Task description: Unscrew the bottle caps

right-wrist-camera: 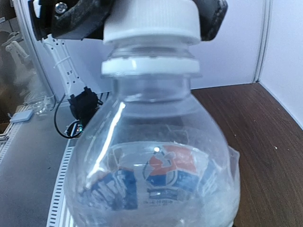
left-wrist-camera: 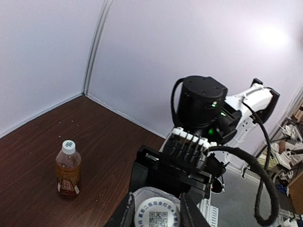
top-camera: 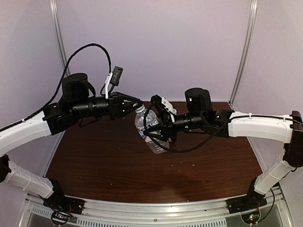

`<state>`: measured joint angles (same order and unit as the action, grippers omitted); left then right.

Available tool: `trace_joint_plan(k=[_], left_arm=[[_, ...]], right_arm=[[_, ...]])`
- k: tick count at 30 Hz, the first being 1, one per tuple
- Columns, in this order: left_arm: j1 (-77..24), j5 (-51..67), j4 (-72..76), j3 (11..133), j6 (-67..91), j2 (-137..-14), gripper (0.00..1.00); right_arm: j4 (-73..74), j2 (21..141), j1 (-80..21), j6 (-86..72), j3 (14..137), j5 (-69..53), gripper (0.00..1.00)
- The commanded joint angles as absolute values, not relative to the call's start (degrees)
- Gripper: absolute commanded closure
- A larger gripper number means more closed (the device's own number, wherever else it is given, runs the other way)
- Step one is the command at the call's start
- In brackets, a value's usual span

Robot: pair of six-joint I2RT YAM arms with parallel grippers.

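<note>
The clear bottle (top-camera: 150, 127) with colourless liquid and a white-blue label hangs tilted above the table, and my right gripper (top-camera: 159, 131) is shut on its body. In the right wrist view this bottle (right-wrist-camera: 151, 165) fills the frame and hides my own fingers. Its white cap (right-wrist-camera: 150, 21) sits screwed on the neck. My left gripper (top-camera: 138, 105) is shut on that cap (left-wrist-camera: 156, 215), with black fingers (right-wrist-camera: 75, 21) on both sides of it. The amber bottle (left-wrist-camera: 68, 170) stands upright on the table, far left in the left wrist view, with its white cap (left-wrist-camera: 68, 146) on.
The dark wooden table (top-camera: 109, 161) is bounded by white walls at the back and sides. A metal rail (top-camera: 156, 208) runs along the near edge by the arm bases. Black cables (top-camera: 85, 52) loop above the left arm.
</note>
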<state>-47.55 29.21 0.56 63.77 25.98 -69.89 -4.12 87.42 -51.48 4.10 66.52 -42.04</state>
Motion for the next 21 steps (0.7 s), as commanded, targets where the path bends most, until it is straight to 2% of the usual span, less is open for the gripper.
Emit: trace_joint_plan(k=[1, 5, 10, 21], left_arm=[[-50.89, 13.27, 0.44, 67.05, 34.18, -71.21, 0.78], [-51.15, 13.04, -1.18, 68.81, 33.52, -72.61, 0.75], [-51.14, 16.9, -0.3, 68.73, 30.85, -73.19, 0.56], [-51.06, 19.82, -1.73, 67.39, 24.21, -68.88, 0.29]], right_arm=[[-5.17, 87.22, -51.33, 2.12, 67.77, -26.91, 0.55], [-5.19, 87.32, -51.33, 2.25, 67.55, -26.93, 0.55], [-5.48, 86.39, -51.33, 3.36, 66.6, -30.84, 0.55], [-7.12, 85.21, -50.8, 3.34, 64.79, -39.28, 0.55]])
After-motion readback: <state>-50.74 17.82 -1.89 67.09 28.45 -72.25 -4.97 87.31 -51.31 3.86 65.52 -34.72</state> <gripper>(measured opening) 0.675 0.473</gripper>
